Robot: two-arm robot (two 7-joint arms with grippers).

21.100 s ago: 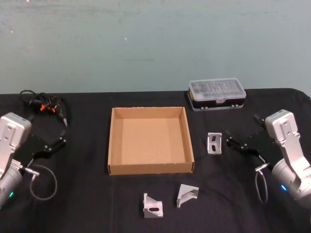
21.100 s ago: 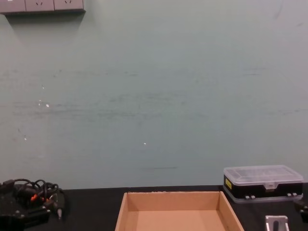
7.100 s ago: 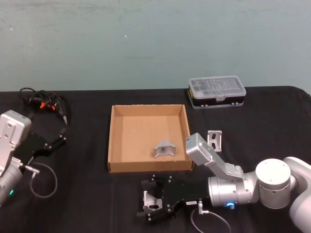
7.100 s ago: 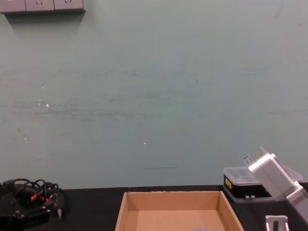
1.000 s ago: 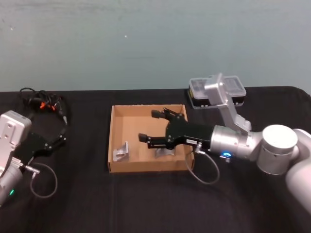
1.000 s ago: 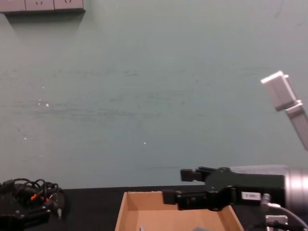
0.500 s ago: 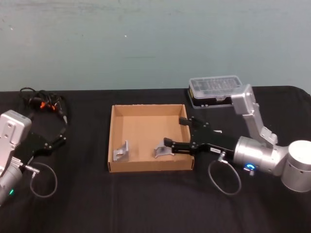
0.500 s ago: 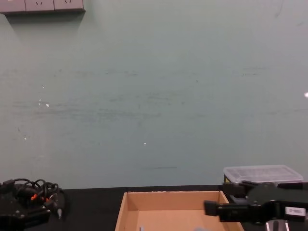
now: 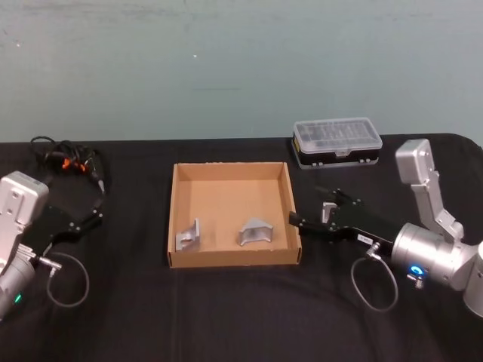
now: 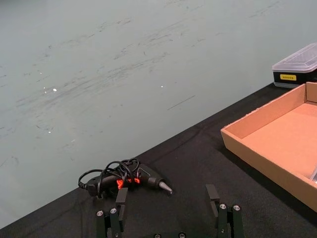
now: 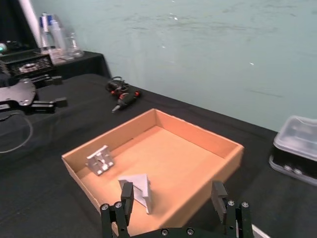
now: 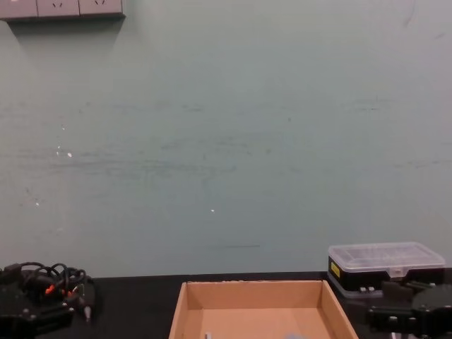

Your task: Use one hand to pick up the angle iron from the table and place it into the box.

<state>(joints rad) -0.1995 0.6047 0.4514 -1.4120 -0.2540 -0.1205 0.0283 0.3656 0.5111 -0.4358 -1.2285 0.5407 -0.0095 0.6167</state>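
A flat black surface (image 9: 226,317) holds a shallow brown cardboard box (image 9: 173,219) at its centre. The task looks partly done. Two small silver pieces already lie on the box floor near its front wall, a left bracket (image 9: 189,235) and a right bracket (image 9: 256,231). One angle iron (image 9: 327,214) stands on the surface just outside the box's right wall, partly hidden behind the right gripper (image 9: 306,205). That gripper reaches in from the right, its jaws apart and holding nothing, with one fingertip close to the box's front right corner. Whether the angle iron lies between the jaws cannot be told. What is left, by this judgement, is grasping that piece and carrying it over the low right wall. The left gripper (image 9: 94,214) rests at the far left, jaws apart and empty, well away from the box. Room is tight on the right, where the box wall and the angle iron sit close together. A black organiser case with a clear lid (image 9: 336,142) lies farther back. The surface in front of the box is open, and a bundle of cables (image 9: 68,162) lies at the back left.
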